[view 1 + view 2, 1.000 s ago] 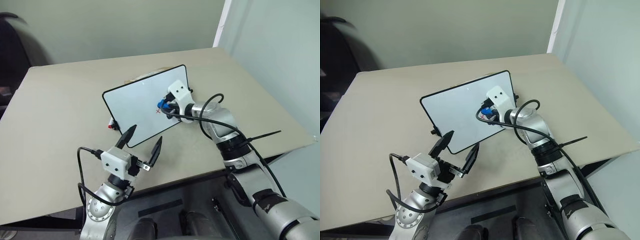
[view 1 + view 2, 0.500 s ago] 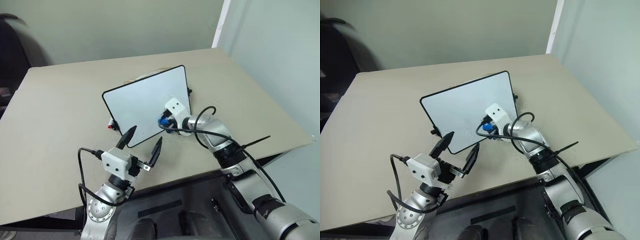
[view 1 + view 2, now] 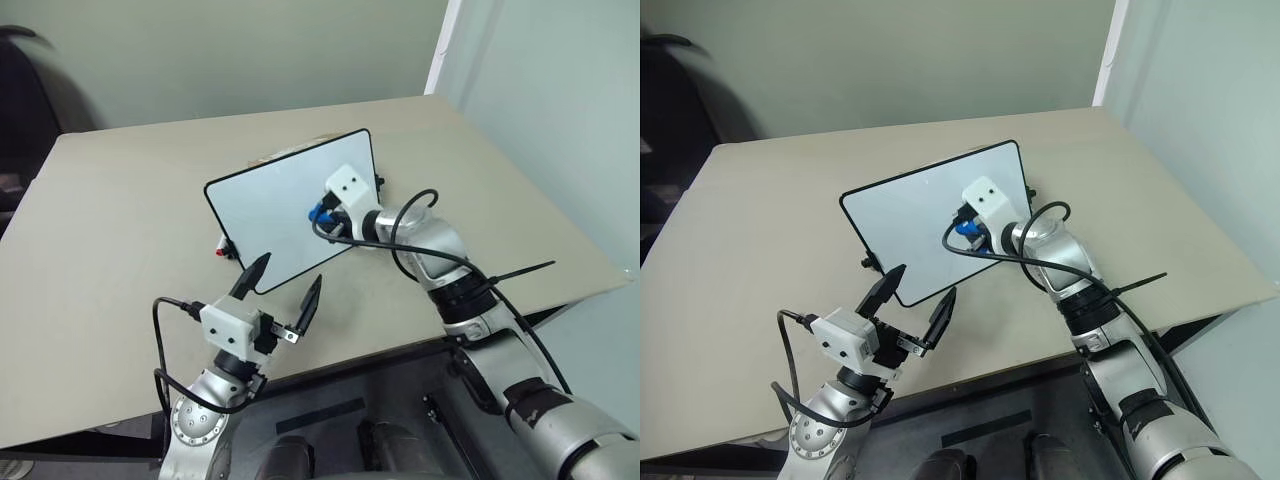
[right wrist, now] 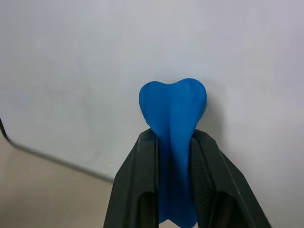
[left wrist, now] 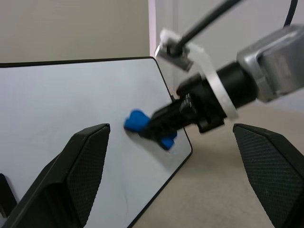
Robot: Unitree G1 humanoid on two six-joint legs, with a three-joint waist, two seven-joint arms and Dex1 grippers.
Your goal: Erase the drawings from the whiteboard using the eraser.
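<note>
The right gripper (image 4: 173, 156), two black fingers on a silver arm, is clamped on the eraser, with the other end of the block pressed against the board face. After it, from largest to smallest:

The beige rectangular table (image 3: 120, 220) carries everything. On it stands the whiteboard (image 3: 265, 210), a white rectangular panel in a thin black frame with rounded corners, propped tilted back so its face looks toward the robot. The left gripper (image 3: 280, 287), a matching black-fingered pair under a white wrist box, hangs with its jaws spread and nothing between them, just in front of the board's near lower corner and apart from it. The eraser (image 5: 137, 121), a small bright blue bone-shaped block, sits pinched at its waist between the right fingers, its rounded end touching the board's right half, near the right edge. A tiny red-and-black marker bit (image 3: 221, 252) lies on the table just beside the board's lower left edge.

As for progress: the board face reads as plain white in the head views and both wrist views, and I can make out no red drawings on it. Whether a faint trace sits under or right around the eraser's contact patch is hidden by the gripper. My judgement is that the wiping is largely done, with at most a check of that covered spot left
</note>
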